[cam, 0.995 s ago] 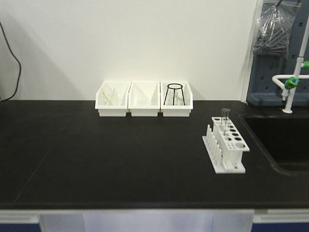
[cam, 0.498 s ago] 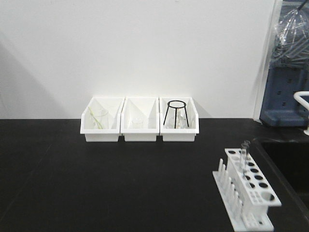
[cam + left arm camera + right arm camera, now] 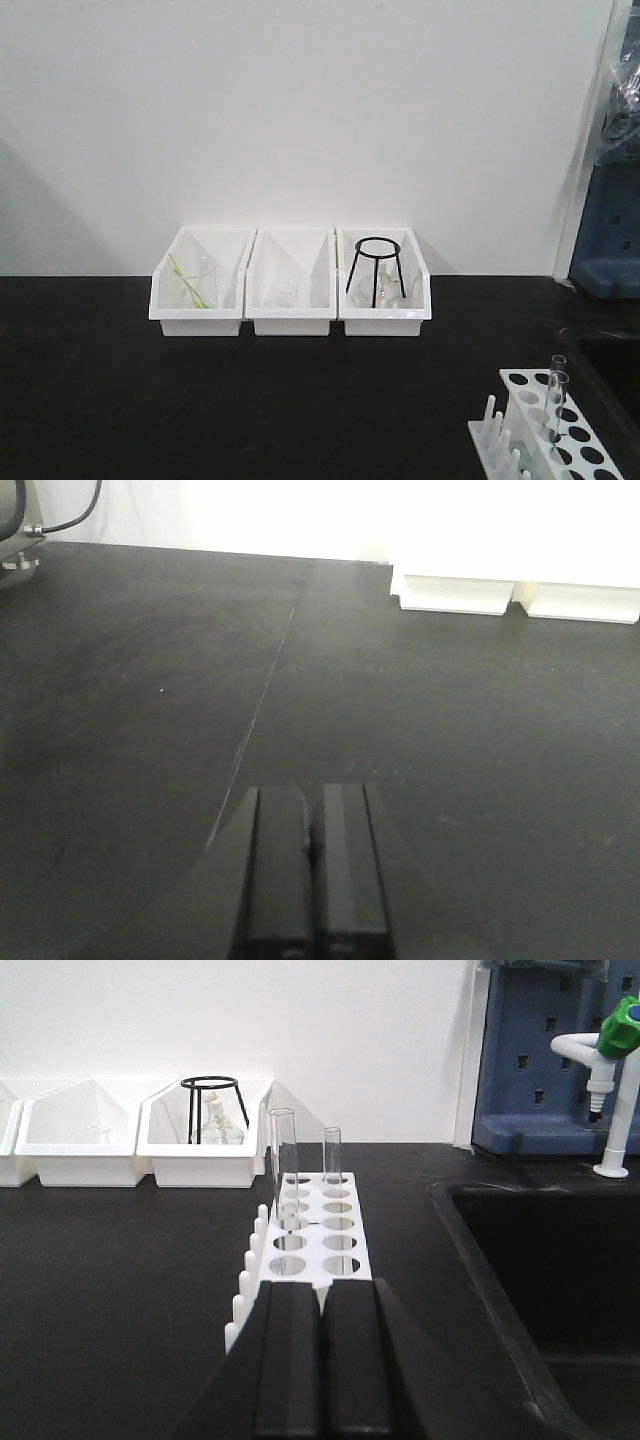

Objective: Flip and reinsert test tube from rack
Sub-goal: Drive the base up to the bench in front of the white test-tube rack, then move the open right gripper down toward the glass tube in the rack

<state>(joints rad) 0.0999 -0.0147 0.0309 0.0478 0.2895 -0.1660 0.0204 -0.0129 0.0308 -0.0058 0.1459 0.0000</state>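
Right wrist-mounted view puts the test tube (image 3: 283,1175) dead ahead. It stands upright in a hole of the left row of the rack (image 3: 325,1245), with a second tube (image 3: 332,1165) in the right row a little further back; which of the two is meant I cannot tell. Neither is lifted, so I judge the task at its opening — the approach, before any grasp.

The next move calls for the right gripper (image 3: 322,1295) to spread its fingers, advance over the rack and close lightly on the glass above the holes without knocking the neighbour. Its fingers are pressed together on nothing, low over the black countertop (image 3: 120,1260), just short of the rack and aimed along its length.

The left gripper (image 3: 312,815) is likewise closed and empty, well apart from the rack and facing the white bins (image 3: 455,590). A sink (image 3: 540,1260) lies just right of the rack.
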